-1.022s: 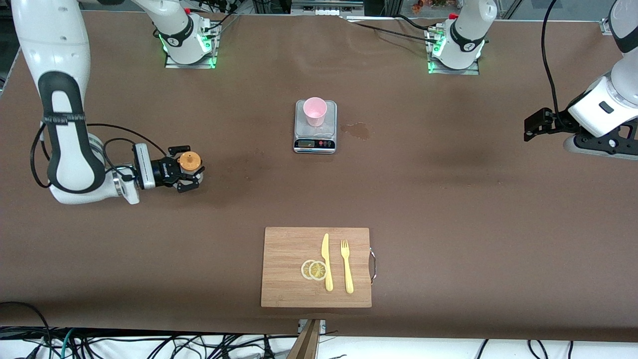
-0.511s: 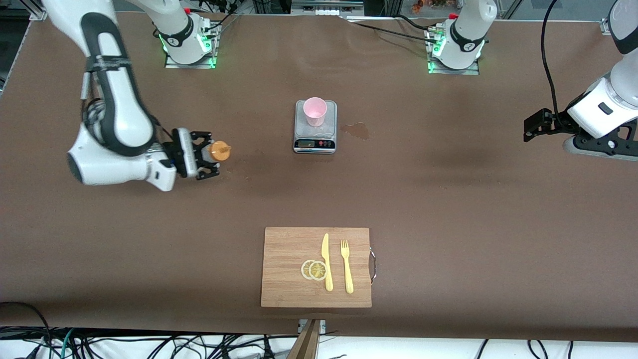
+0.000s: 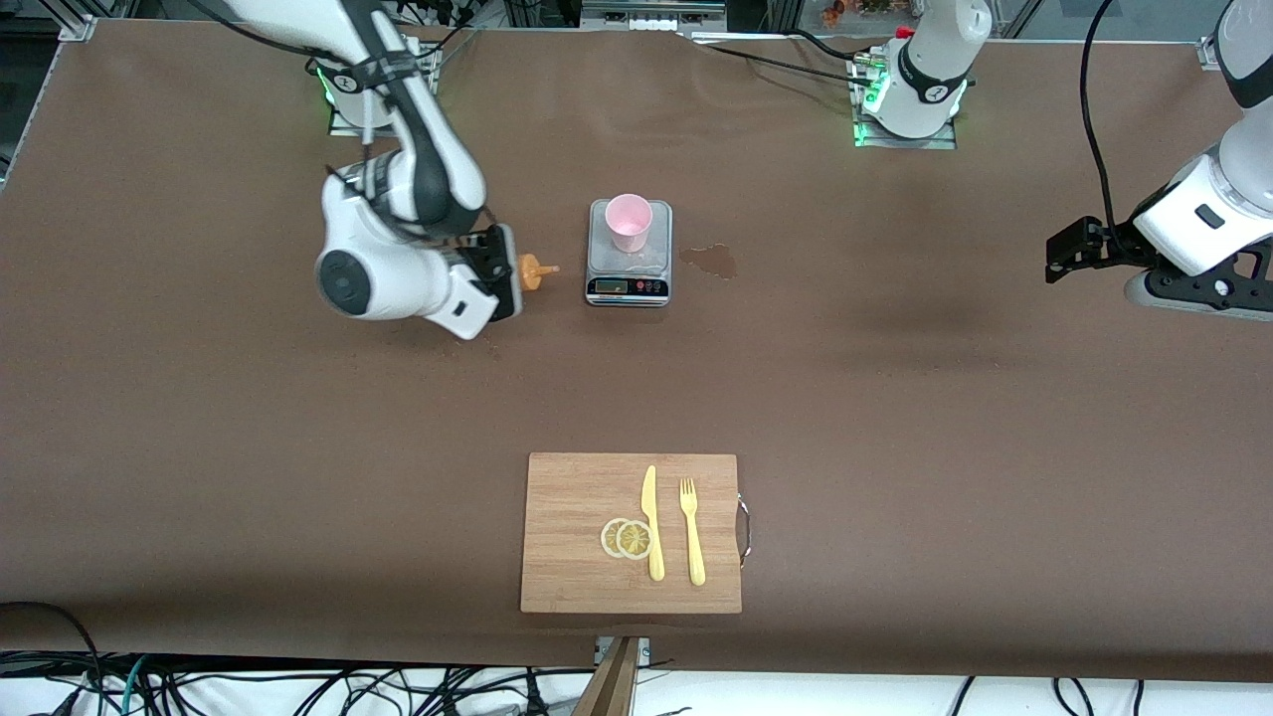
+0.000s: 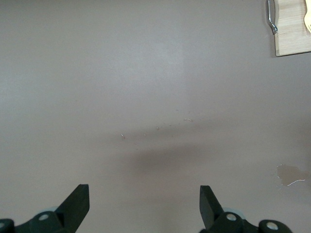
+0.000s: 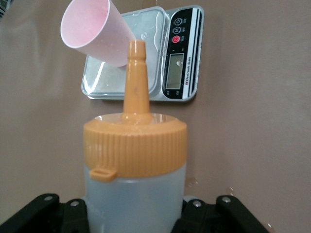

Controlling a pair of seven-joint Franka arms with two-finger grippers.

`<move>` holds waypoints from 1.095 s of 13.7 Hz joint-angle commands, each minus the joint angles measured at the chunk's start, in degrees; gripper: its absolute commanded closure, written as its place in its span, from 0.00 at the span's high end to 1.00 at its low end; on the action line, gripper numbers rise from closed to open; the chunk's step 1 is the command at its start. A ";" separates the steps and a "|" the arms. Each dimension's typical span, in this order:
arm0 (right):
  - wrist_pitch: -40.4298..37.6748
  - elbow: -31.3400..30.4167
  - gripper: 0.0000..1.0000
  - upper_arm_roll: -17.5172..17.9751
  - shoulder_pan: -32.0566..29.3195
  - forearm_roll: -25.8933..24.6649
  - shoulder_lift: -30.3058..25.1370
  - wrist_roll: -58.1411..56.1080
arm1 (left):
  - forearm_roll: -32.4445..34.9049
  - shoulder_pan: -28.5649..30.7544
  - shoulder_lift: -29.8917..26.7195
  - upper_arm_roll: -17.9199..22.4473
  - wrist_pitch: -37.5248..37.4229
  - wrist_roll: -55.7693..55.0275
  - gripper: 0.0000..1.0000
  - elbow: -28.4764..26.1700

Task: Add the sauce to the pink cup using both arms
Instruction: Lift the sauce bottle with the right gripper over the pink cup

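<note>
The pale pink cup stands on a small grey kitchen scale in the middle of the table; it also shows in the right wrist view. My right gripper is shut on the squeeze bottle, a translucent whitish bottle with an orange nozzle cap. It holds the bottle tipped on its side, nozzle pointing at the scale, beside the scale toward the right arm's end. My left gripper is open and empty above bare table at the left arm's end, where that arm waits.
A wooden cutting board lies nearer the front camera, with two lemon slices, a yellow knife and a yellow fork. A wet stain marks the table beside the scale.
My right arm has carried the bottle from the right arm's end of the table toward the scale and tipped it from upright onto its side. The left arm has not moved.
</note>
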 commanded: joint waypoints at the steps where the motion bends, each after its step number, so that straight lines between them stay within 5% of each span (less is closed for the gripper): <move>1: 1.21 -1.01 0.00 0.38 5.04 -6.36 -2.13 10.70 | -0.22 -0.24 0.71 0.41 -0.28 0.65 1.00 1.49; 15: -3.70 2.16 0.00 8.04 10.24 -21.93 -2.04 32.18 | -0.39 0.29 0.80 0.50 -0.36 0.82 1.00 1.40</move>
